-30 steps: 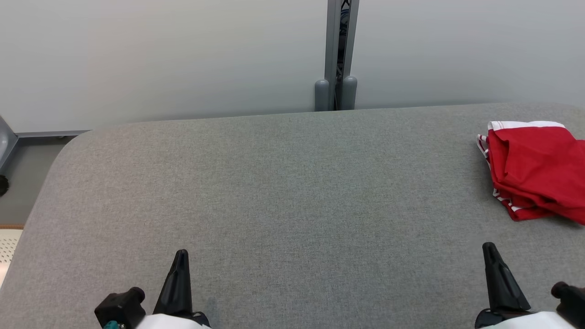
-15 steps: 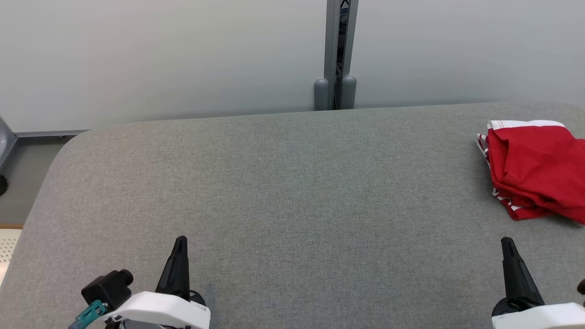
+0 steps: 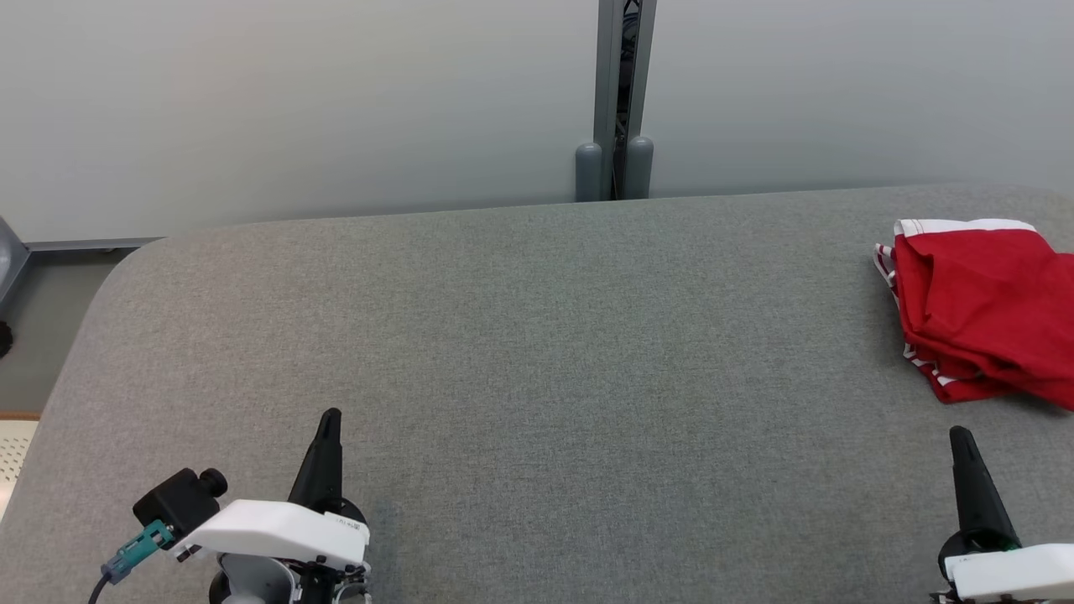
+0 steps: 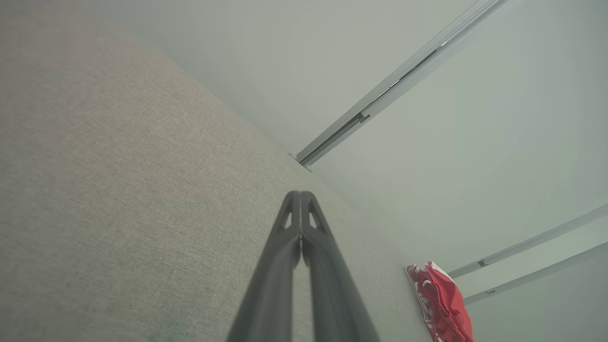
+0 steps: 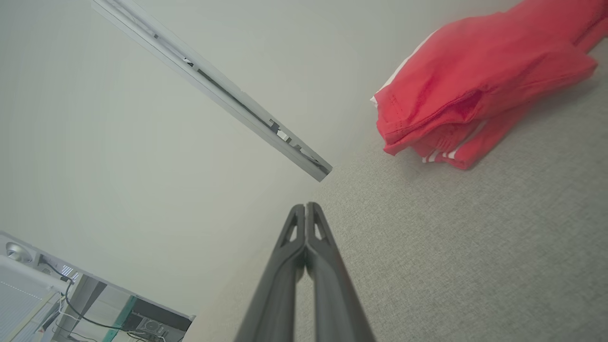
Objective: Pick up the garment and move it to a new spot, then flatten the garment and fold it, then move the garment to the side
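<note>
The grey fabric-covered table (image 3: 537, 335) spread out before me, its rounded far corner showing at my left and its far edge running along the pale wall panels (image 3: 294, 101). A strip of grey floor (image 3: 38, 327) showed past that corner. Between the two panels stood a grey metal post (image 3: 623, 84), with two short rounded stubs at its foot just behind the table's edge. The red garment (image 3: 982, 310), trimmed in white with thin white stripes along one edge, lay in a loosely folded, rumpled pile on the far right part of the table, cut off by the right border of my head view. It sat ahead of my right gripper (image 3: 959, 436) and clear of it, and well apart from my left gripper (image 3: 329, 419). Both grippers were raised above the table at the near edge, fingers pointing away from me over bare cloth. From the left wrist, my left gripper (image 4: 300, 197) had its two dark fingers pressed tip to tip with nothing between them. From the right wrist, my right gripper (image 5: 306, 209) was likewise closed and empty, with the garment (image 5: 479, 80) up ahead to its right.
</note>
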